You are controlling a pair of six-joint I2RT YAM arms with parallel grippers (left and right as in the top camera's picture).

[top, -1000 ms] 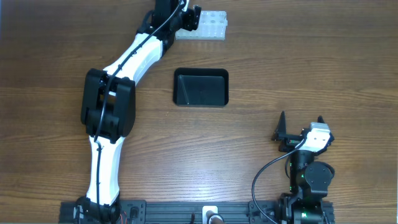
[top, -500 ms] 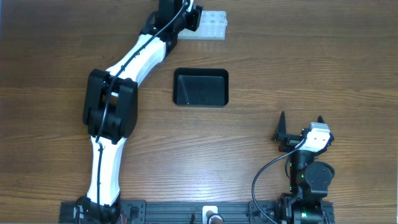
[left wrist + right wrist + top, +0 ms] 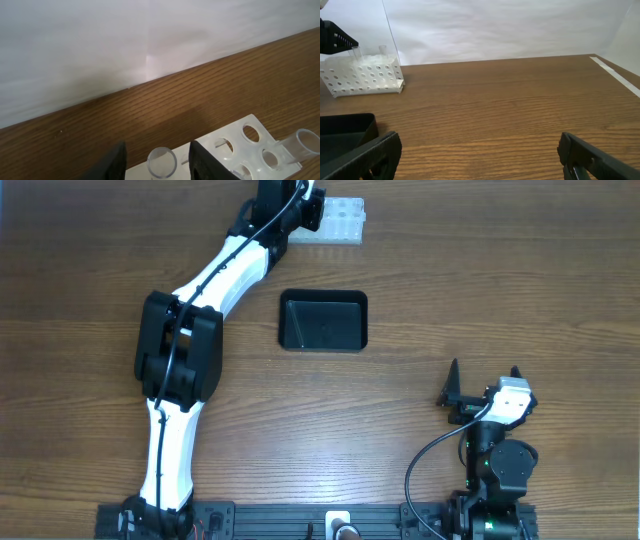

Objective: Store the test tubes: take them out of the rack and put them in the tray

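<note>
**Left gripper lined up over a tube, not yet closed**

Over the last second my left arm edged a little farther up the brown wooden table (image 3: 500, 270) toward the white plastic test tube rack (image 3: 342, 222) at its far edge, then settled; in the last half second I see almost no movement.

In the left wrist view the left gripper (image 3: 157, 145) is released, with one dark finger on each side of a clear plastic test tube (image 3: 161, 162) standing in the rack. I see a gap between the tube and each finger. A second clear tube (image 3: 302, 142) stands farther along the rack.

I judge the approach finished: the next step is to close on the tube and lift it straight up.

The black rectangular plastic tray (image 3: 323, 325) sits mid-table, near the rack, with no tubes in it. My right gripper (image 3: 485, 366) rests released near its base, well apart from everything.
</note>
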